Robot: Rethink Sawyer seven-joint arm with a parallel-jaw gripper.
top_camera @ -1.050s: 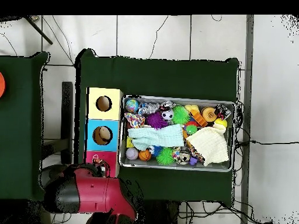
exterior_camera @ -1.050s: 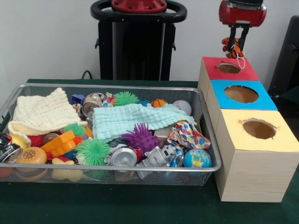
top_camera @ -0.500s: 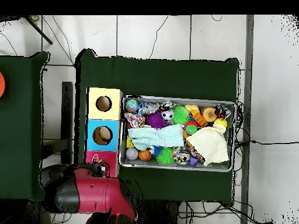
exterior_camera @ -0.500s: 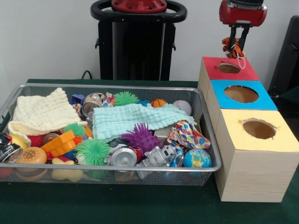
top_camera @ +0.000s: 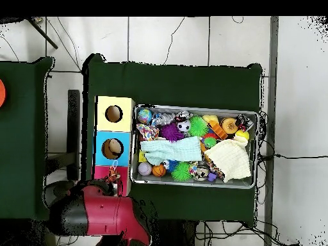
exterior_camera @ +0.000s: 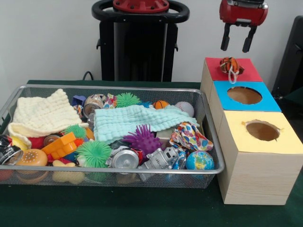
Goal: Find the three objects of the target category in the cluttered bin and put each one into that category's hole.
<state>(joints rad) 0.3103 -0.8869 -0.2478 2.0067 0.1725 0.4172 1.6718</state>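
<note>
A small orange and black striped toy [exterior_camera: 230, 65] with a white loop lies in the hole of the red box [exterior_camera: 246, 71]; in the overhead view the toy [top_camera: 113, 174] shows on the red box [top_camera: 102, 173]. My gripper [exterior_camera: 236, 46] hangs open just above it, with nothing between its fingers. In the overhead view the red arm covers the gripper. The wire bin [exterior_camera: 210, 137] left of the boxes holds several toys, balls, cans and two cloths.
A blue box [exterior_camera: 270, 101] and a yellow box [exterior_camera: 289, 142], each with a round hole, stand in a row in front of the red one. A black stand [exterior_camera: 139, 45] rises behind the bin. Dark green cloth [exterior_camera: 142, 208] covers the table.
The gripper has opened. The striped toy that it held has dropped onto the red box's hole.
</note>
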